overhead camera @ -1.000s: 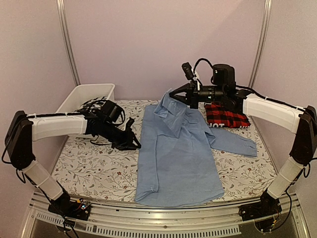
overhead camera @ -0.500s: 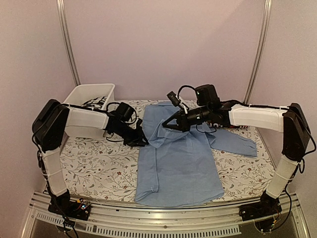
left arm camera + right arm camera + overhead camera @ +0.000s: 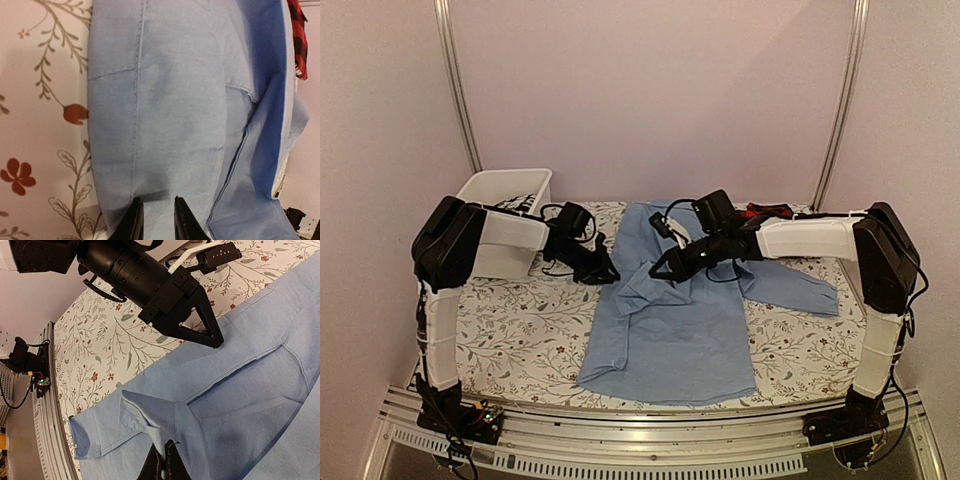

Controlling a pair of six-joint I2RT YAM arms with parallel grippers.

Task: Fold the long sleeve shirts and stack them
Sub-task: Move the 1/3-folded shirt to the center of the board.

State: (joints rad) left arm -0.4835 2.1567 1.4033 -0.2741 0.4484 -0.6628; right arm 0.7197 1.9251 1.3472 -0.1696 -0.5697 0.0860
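Far left, back corner of the counter (image 3: 510,320): a white bin (image 3: 480,188), something dark inside, too small to tell what.

Left arm reaches in across the floral cover, just right of the bin. Left gripper (image 3: 155,220) low at the left edge of the light blue shirt (image 3: 670,325), near the shoulder end. Wrist view: jaws stand a narrow slit apart, blue cloth showing in the slit. Whether the cloth is pinched or only lies under the tips, cannot tell.

Centre: the light blue shirt lies along the middle of the counter, hem toward the near edge, collar end toward the far wall. Lower body flat. Upper left part rumpled and gathered into folds between the two grippers. One sleeve runs out flat to the right.

Right gripper (image 3: 164,457) comes in from the right, over the shirt's upper part, near the left gripper but apart from it. Jaws fully closed on a fold of the blue cloth; the fold rises up off the counter into the tips.

Right, far side: the red-and-black plaid shirt (image 3: 298,45) sits beyond the blue one, mostly hidden behind the right arm in the top view, only a red strip showing.
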